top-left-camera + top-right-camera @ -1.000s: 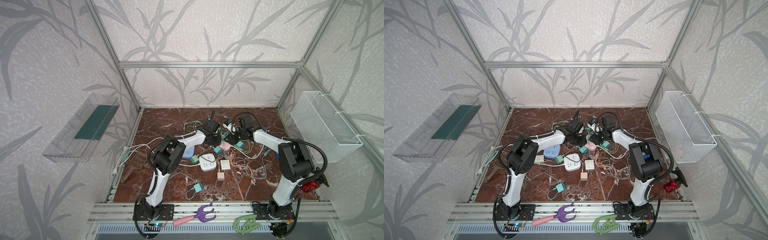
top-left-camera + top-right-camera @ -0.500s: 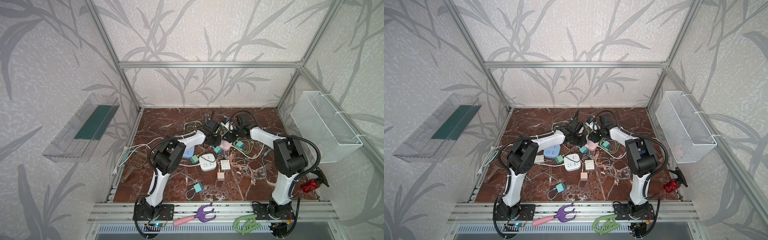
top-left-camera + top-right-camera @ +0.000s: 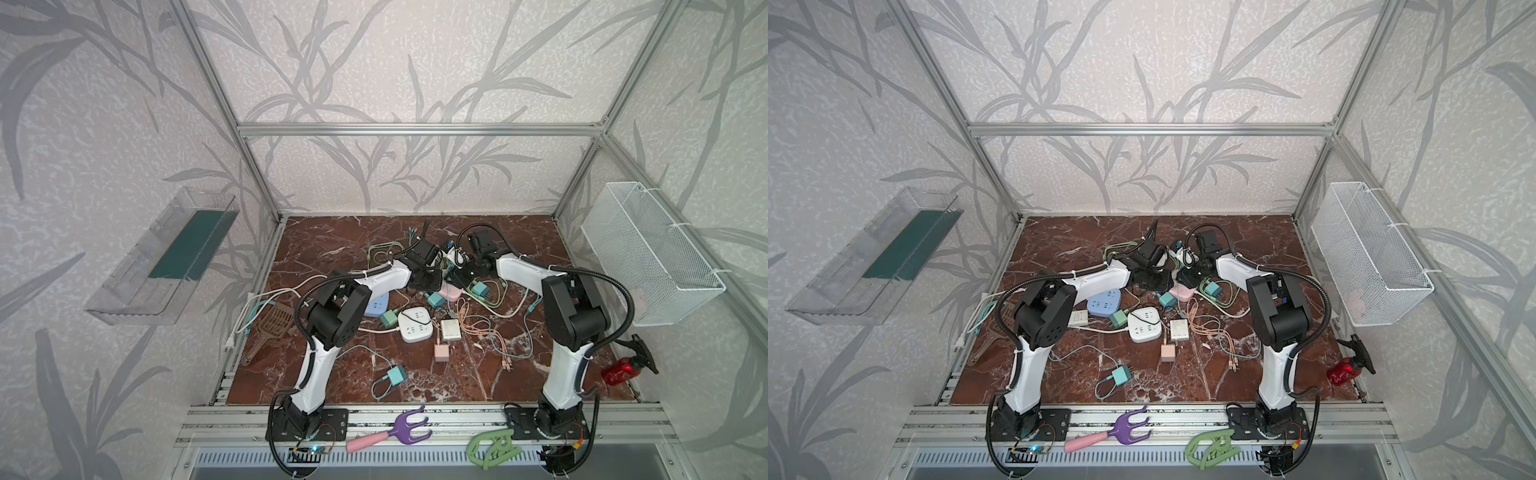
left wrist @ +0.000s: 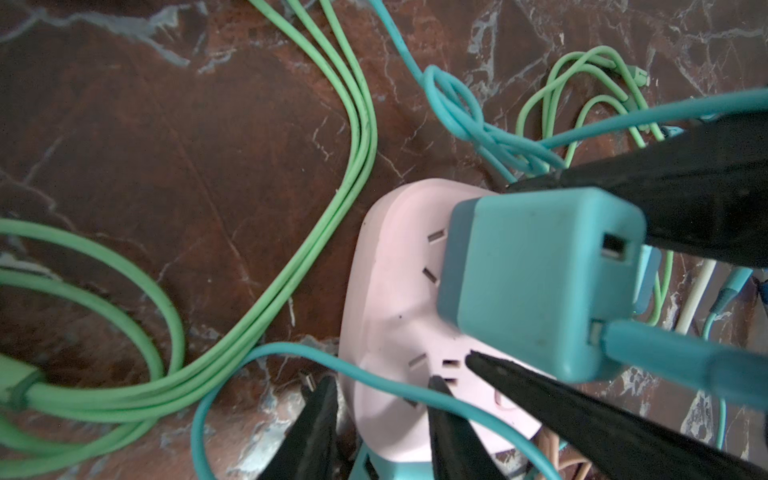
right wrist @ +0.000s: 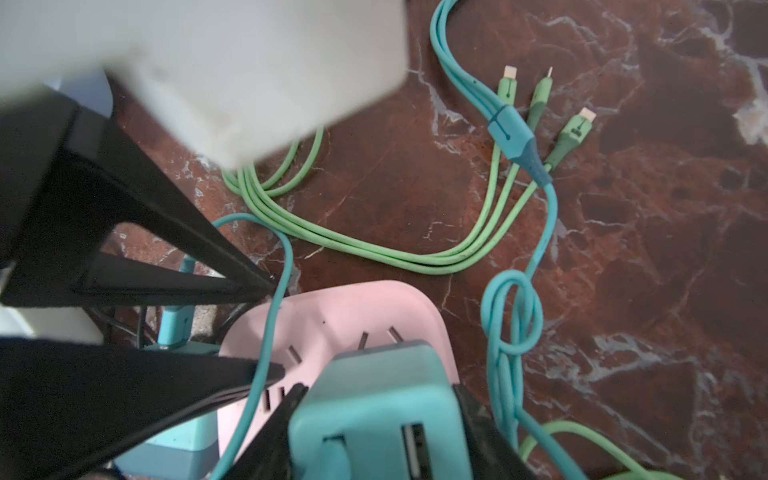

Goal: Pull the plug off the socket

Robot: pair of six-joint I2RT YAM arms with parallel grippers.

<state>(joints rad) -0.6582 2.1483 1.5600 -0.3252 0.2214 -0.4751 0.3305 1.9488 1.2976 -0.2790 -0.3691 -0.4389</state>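
At mid-back of the desk (image 4: 166, 166), the teal plug (image 4: 540, 282) sits seated in the pink socket (image 4: 390, 291). Right claw (image 5: 380, 390) is part open, around the plug's two sides. Left claw (image 4: 382, 382) is narrow, clamped across the socket's edge to brace it. Step looks like grasp not yet closed, pull not begun. Next move probably needs the right claw to close, then a straight pull away from the socket face while the left claw holds it down; the teal cable may snag.

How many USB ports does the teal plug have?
2, both on the outer face of the teal plug in the pink socket: an empty port and one holding a teal cable. Other faces partly hidden.
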